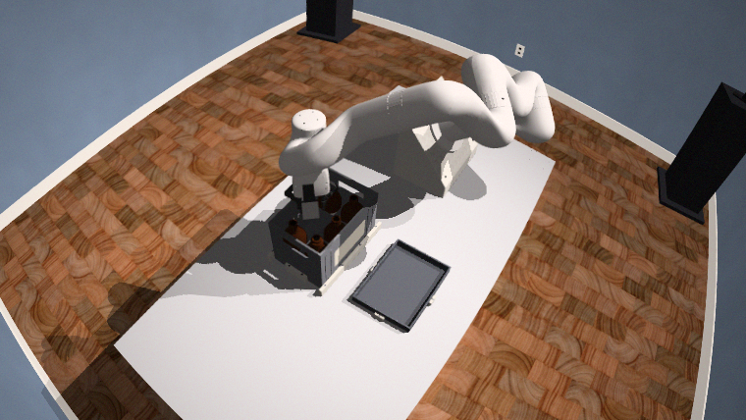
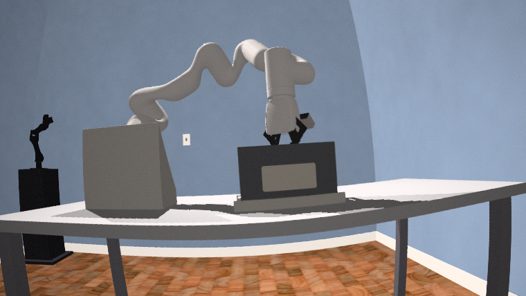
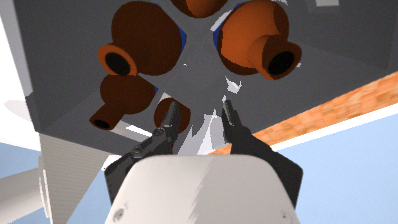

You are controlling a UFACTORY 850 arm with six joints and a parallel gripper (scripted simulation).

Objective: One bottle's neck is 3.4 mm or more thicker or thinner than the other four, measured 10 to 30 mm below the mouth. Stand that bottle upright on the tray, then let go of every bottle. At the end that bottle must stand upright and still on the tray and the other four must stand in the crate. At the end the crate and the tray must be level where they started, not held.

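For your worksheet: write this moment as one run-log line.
gripper: open, empty, above crate | bottles: in crate | tray: no bottle | phase: pre-grasp

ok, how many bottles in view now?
5 bottles, all in the crate: wrist view shows one at top edge, upper left, upper right, lower left, and one partly hidden behind a finger. Tray holds none.
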